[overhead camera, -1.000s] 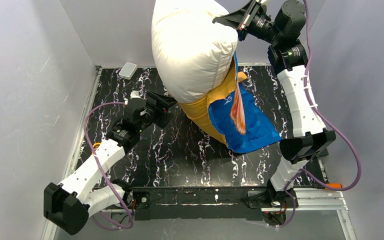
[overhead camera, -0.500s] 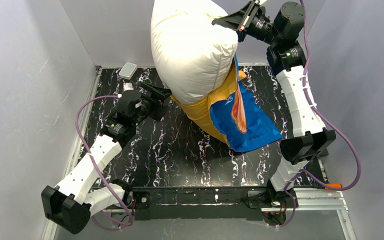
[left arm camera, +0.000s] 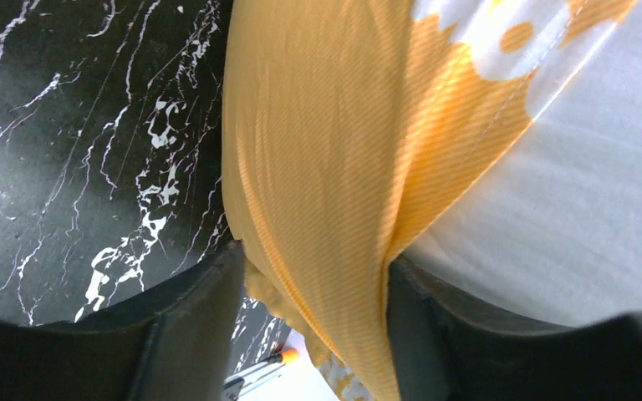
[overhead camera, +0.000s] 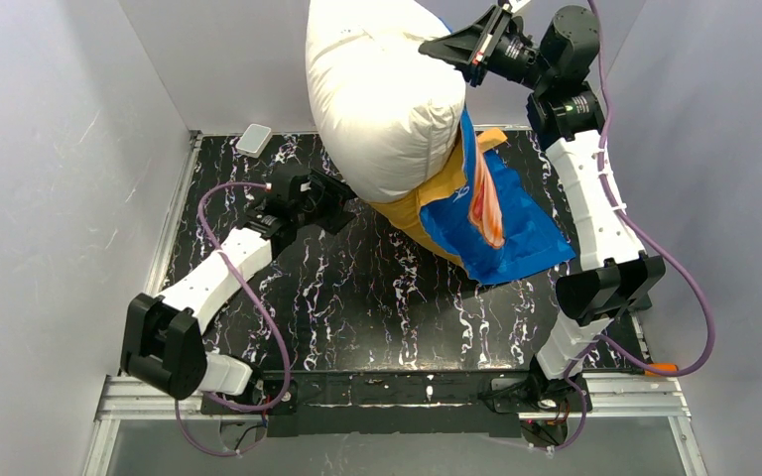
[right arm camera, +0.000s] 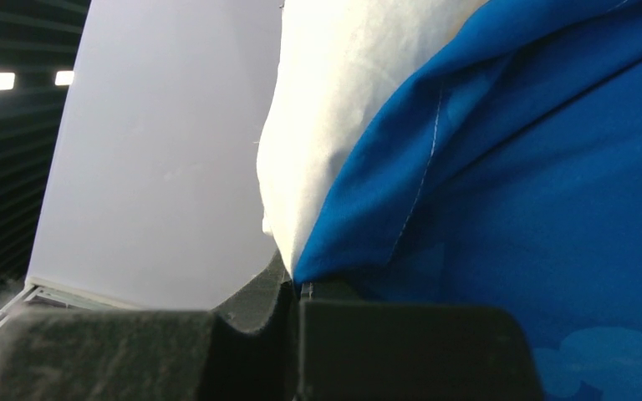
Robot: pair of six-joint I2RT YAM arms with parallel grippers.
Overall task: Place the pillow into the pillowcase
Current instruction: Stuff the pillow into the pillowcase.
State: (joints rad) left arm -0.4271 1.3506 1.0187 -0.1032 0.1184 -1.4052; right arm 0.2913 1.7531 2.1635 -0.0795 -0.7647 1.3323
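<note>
Orange cloth is the news here. The orange side of the thin blue-and-orange fabric pillowcase (left arm camera: 318, 150) now sits right between the fingers of the left gripper (left arm camera: 311, 280). In the left wrist view a fold of it fills the gap and brushes both black fingers, with the jaws closing in around it. I can't tell if they actually bite yet.

Compared with a second ago, the left arm has swung in from the lower left of the top view toward the middle. Its gripper has gone from sitting just off the hanging cloth to being right at the orange edge. The blue part has also slid a bit toward the right of the frame. The big plump white fabric pillow (overhead camera: 382, 94) has barely budged.

That pillow hangs high at the top centre of the top view. Only its bottom end is tucked into the orange mouth, and the case drapes down onto the black marble-look table (overhead camera: 357, 297).

The right gripper (overhead camera: 468, 45) is clamped shut up top. The blue hem comes straight out of the pinch with white pillow fabric pressed against it, and whether the pillow is pinched too, no idea.

My guess is that once the left side holds, both edges of the opening are controlled and the case can be worked up over the pillow. Most of the stuffing is still to do.
</note>
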